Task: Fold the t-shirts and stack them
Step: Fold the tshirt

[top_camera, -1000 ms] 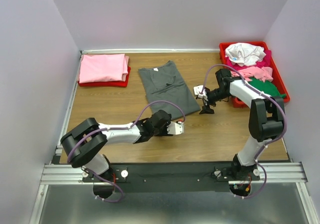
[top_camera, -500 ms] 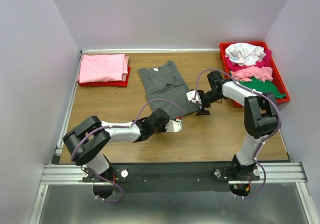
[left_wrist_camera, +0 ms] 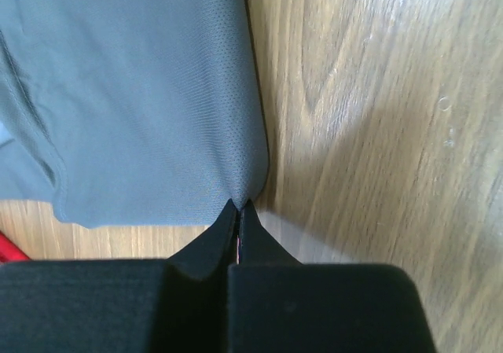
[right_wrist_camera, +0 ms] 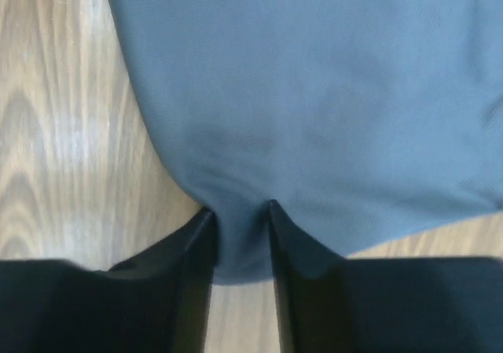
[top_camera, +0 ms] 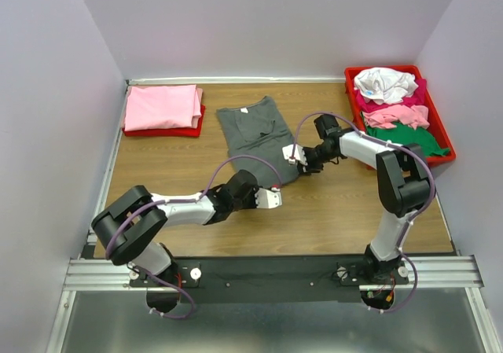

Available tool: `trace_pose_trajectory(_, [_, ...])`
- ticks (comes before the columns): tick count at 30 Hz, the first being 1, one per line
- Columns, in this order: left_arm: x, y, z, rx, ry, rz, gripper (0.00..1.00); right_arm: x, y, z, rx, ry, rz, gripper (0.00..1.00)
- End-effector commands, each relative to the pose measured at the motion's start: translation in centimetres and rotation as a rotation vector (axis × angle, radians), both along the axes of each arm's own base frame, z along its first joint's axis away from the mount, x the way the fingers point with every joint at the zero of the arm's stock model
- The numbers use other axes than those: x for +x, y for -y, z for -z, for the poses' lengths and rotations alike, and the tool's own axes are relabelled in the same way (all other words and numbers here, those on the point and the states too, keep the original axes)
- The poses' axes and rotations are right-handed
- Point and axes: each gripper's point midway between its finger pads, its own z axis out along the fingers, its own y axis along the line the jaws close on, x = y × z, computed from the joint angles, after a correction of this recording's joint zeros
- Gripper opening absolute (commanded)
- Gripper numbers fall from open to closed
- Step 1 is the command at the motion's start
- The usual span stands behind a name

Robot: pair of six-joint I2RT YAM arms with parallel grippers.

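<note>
My left gripper is pinched tight on the 7 o'clock corner of the dark grey t-shirt, mid-bench. My right gripper narrowly clamps its 3 o'clock edge. Bare bench lies open toward 6 o'clock.

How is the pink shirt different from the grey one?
The pink shirt is folded small on a red tray in the far left corner; the grey shirt lies longer on the wooden table. The left gripper and right gripper are at the grey shirt's near edge; nothing touches the pink shirt. The grey shirt shows a white neck label; the pink shirt shows none. Both lie flat.
</note>
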Motion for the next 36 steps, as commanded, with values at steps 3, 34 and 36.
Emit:
trace_pose_trajectory(3, [-0.8, 1.4, -1.7, -0.109, -0.032, 0.097, 0.00, -0.6, 0.9, 2.8, -0.079, -0.052, 0.062, 0.00])
trace_pose_trajectory(34, [-10.9, 5.9, -8.5, -0.292, -0.363, 0.515, 0.00, -15.5, 3.4, -10.2, 0.007, -0.287, 0.109, 0.00])
trace_pose_trajectory(36, [-10.3, 5.8, -8.6, -0.294, -0.349, 0.503, 0.00, -14.2, 3.3, -10.6, 0.000, -0.265, 0.139, 0.00])
